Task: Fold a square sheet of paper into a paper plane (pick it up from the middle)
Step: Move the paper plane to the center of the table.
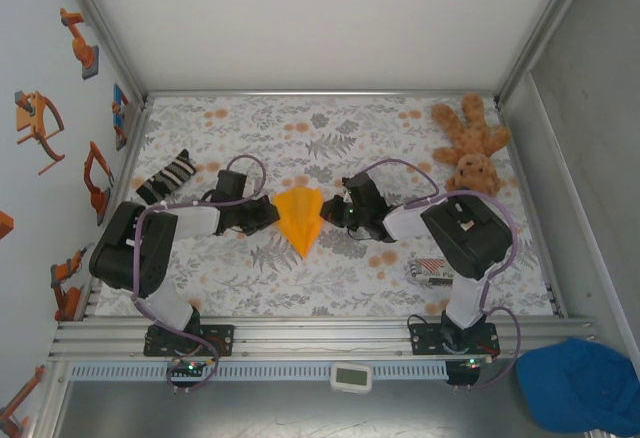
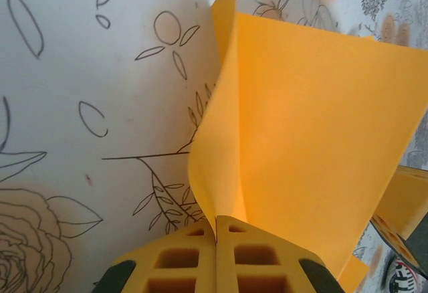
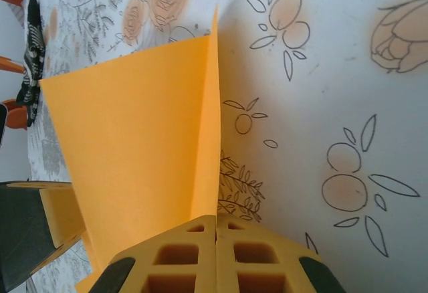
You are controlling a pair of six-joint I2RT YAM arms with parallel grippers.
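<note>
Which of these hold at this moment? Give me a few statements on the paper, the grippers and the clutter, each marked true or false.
1. The left gripper is shut on the orange paper. True.
2. The right gripper hangs open, clear of the paper. False: it is shut on the paper's opposite edge.
3. The paper lies as a flat, unfolded square. False: it is folded to a point aimed at the arm bases.
4. The brown teddy lies at the far right corner of the table. True.
</note>
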